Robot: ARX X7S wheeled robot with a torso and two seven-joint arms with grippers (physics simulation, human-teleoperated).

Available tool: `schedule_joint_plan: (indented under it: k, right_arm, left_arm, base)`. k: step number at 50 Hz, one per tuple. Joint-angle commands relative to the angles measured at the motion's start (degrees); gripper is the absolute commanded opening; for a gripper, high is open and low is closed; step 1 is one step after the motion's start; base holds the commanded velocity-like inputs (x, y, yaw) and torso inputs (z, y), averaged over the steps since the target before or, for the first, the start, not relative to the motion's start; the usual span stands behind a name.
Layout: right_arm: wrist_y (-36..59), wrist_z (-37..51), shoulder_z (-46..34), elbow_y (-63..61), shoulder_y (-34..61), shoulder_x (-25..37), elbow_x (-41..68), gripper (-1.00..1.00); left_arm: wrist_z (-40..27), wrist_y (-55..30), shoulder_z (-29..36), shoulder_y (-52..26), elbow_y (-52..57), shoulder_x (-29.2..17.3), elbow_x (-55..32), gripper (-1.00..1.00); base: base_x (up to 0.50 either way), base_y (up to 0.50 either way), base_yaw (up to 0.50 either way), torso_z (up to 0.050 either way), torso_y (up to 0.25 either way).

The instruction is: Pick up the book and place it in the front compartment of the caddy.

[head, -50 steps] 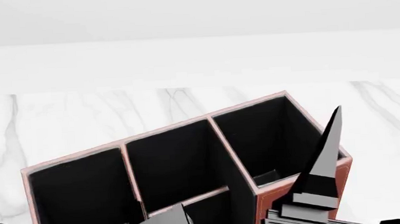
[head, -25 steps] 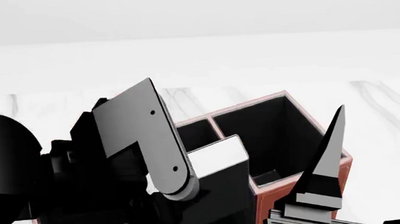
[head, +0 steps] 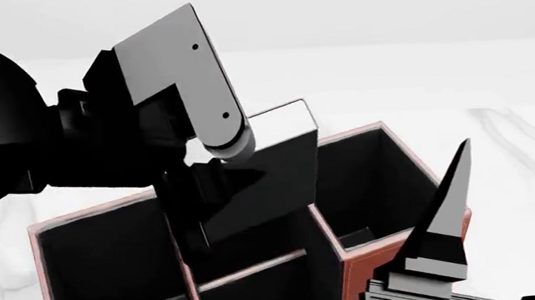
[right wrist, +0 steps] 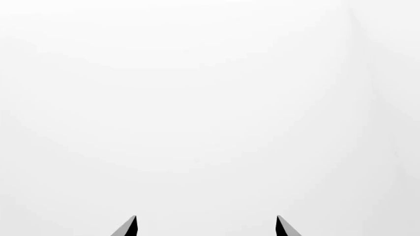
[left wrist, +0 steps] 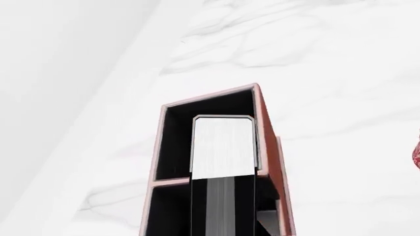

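My left gripper (head: 216,188) is shut on the black book (head: 282,166) and holds it tilted above the caddy's middle, white page edge up. The reddish-brown caddy (head: 364,272) with black lining fills the lower head view. In the left wrist view the book's white pages (left wrist: 223,147) stick out from the gripper (left wrist: 223,228) over the caddy's (left wrist: 264,129) end compartment. My right gripper (right wrist: 205,227) is open and empty. One of its fingers (head: 443,213) stands by the caddy's right corner.
The caddy stands on a white marble table (head: 515,157) with a white wall behind. A bit of the red patterned mug (left wrist: 416,155) shows at the edge of the left wrist view. The right wrist view shows only white surface.
My left arm has risen from the bottom of the head view, lifting the book up above the caddy. The right gripper has barely moved.
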Motion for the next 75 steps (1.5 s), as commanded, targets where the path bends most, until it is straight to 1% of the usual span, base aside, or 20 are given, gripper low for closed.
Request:
schedule_joint_plan:
  k: [1,3,8,15,23,30,43,64,67,75]
  right_arm:
    - [-1.13,-2.6,-0.65,0.92,-0.06,0.05,-3.19,1.0]
    - [-1.14,-2.44,-0.6,0.81,-0.07,0.18,-3.09,1.0]
    - [-1.88,-2.35,-0.14,0.91,-0.76,0.59,-3.0,1.0]
    - [-2.36,-2.13,0.2,1.02,-1.04,0.98,-2.81,1.0]
    - [-2.53,-2.01,-0.03,1.23,-1.04,1.13,-2.73,1.0]
    - [-3.1,-2.22,-0.23,1.85,-1.36,1.13,-3.06,1.0]
    - [-3.11,-2.03,-0.69,2.0,-1.2,1.28,-3.19,1.0]
    - [-3.46,-2.1,-1.25,2.62,-1.09,1.43,-3.42,1.0]
    - [-3.55,-2.01,-1.07,2.71,-1.15,1.57,-3.32,1.0]
    - [-3.85,-2.08,-1.16,2.98,-1.23,1.61,-3.45,1.0]
  left_arm:
    - [4.18,5.1,1.36,-1.88,-5.38,1.21,7.32,-1.0]
    - [4.26,6.91,2.18,-0.96,-5.87,1.11,8.65,-1.0]
    - [3.88,7.68,2.45,0.63,-6.86,1.16,8.94,-1.0]
    - [4.06,11.56,3.3,3.09,-8.57,0.73,11.0,-1.0]
    - [3.68,11.9,4.52,4.41,-10.56,1.14,11.96,-1.0]
    - [4.67,15.5,6.61,5.84,-12.68,1.16,14.68,-1.0]
    - [5.22,18.45,8.54,8.4,-13.84,0.86,16.45,-1.0]
    - [6.15,23.83,9.58,11.22,-19.07,2.78,18.61,-1.0]
    - [6.48,25.39,10.23,11.6,-21.62,3.58,19.81,-1.0]
    - [6.86,27.17,10.97,12.88,-23.86,4.53,20.65,-1.0]
  base:
    - [0.0,0.0,0.0,0.0,0.0]
    - [0.0,0.0,0.0,0.0,0.0]
    - [0.0,0.0,0.0,0.003,0.002]
    - [0.0,0.0,0.0,0.0,0.001]
    - [0.0,0.0,0.0,0.0,0.001]
    - [0.0,0.0,0.0,0.0,0.001]
    - [0.0,0.0,0.0,0.0,0.002]
    - [0.0,0.0,0.0,0.0,0.001]
    - [0.0,0.0,0.0,0.0,0.004]
    - [0.0,0.0,0.0,0.0,0.001]
